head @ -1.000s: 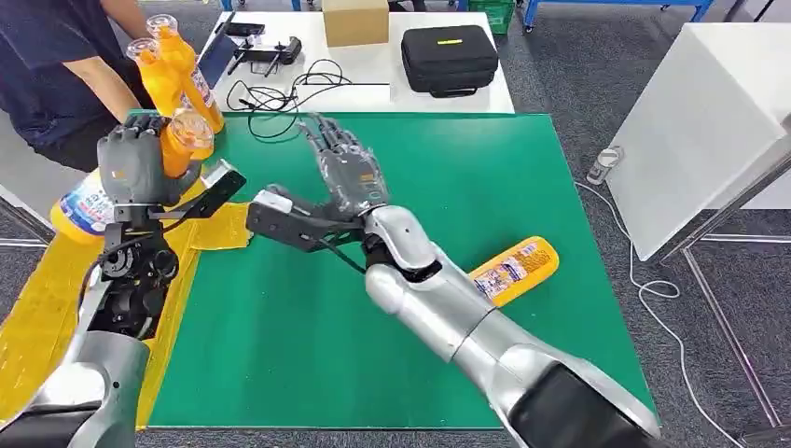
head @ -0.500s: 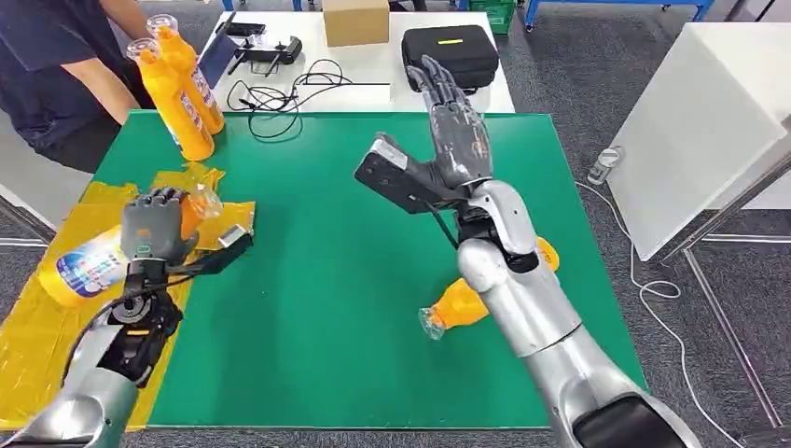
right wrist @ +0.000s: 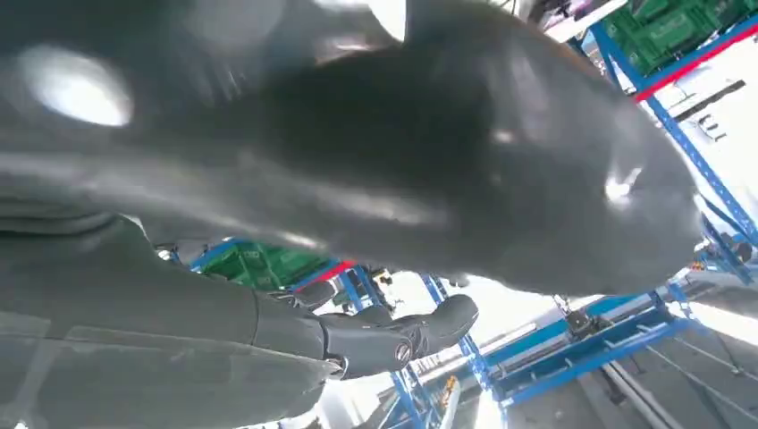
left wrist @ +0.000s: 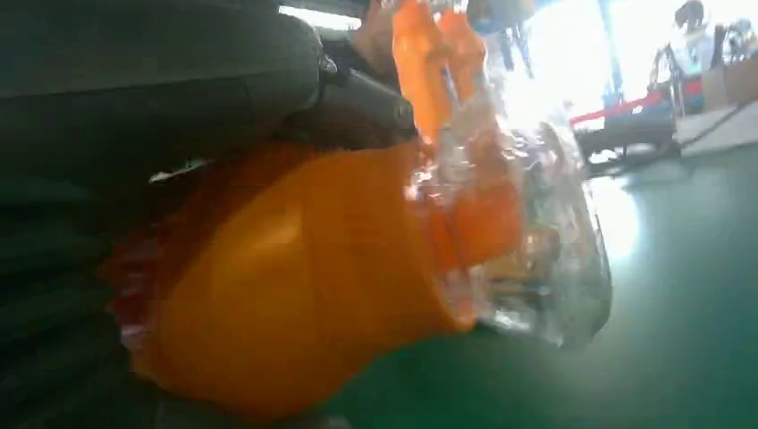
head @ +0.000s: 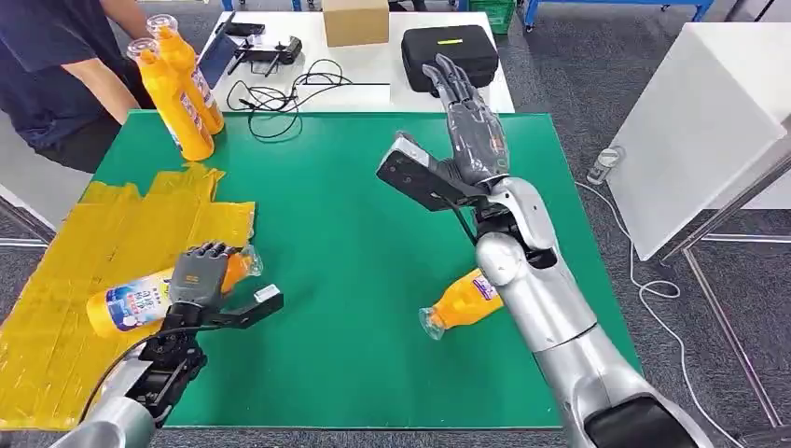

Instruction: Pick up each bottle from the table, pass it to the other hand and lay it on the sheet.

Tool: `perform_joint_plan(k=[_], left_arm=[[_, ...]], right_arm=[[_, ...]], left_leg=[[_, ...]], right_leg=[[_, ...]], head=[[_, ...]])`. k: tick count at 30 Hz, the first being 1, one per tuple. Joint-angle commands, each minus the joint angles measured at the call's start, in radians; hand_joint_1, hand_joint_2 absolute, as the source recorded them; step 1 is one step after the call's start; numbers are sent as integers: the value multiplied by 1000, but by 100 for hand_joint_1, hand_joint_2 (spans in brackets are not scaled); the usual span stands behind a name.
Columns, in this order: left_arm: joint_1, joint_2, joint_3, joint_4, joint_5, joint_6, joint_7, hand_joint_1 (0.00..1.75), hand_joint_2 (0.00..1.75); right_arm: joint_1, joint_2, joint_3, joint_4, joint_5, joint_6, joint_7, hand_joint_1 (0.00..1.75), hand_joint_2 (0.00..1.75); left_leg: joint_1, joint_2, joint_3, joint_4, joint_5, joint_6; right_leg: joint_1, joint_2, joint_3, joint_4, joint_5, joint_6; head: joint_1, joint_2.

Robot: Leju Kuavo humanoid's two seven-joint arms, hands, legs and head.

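Now the orange bottle (head: 140,301) in the left hand (head: 201,273) has come down from chest height and lies nearly flat, low over the yellow sheet (head: 84,280) at its edge with the green table (head: 354,233); laying is close. The right hand (head: 471,126), empty with fingers spread, has lifted clear above a second bottle (head: 462,303), with open green all round.

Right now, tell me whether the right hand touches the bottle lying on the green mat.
Apart. In the head view the right hand is raised, fingers spread, well clear of the bottle.
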Motion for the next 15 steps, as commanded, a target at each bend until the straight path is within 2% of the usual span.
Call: perform_joint_plan(k=[1,12,15], left_arm=[[-61,-35,40,64,73,-87,-24,0,0],[-66,-18,89,55,143,-75,-70,0,0],[-72,-12,168,44,252,-60,-155,0,0]], right_arm=[[-30,-33,17,115,-33,39,-22,0,0],[3,-59,55,94,-59,44,-20,0,0],[41,-103,70,46,-77,76,-16,0,0]], left_leg=[[0,-3,2,0,0,-1],[1,-1,3,0,-1,-1],[1,-2,2,0,-1,-1]], right_leg=[[0,-3,3,-1,-1,1],[1,-3,4,0,-2,1],[1,-3,3,0,-1,1]], head=[[0,0],[0,0],[0,0]])
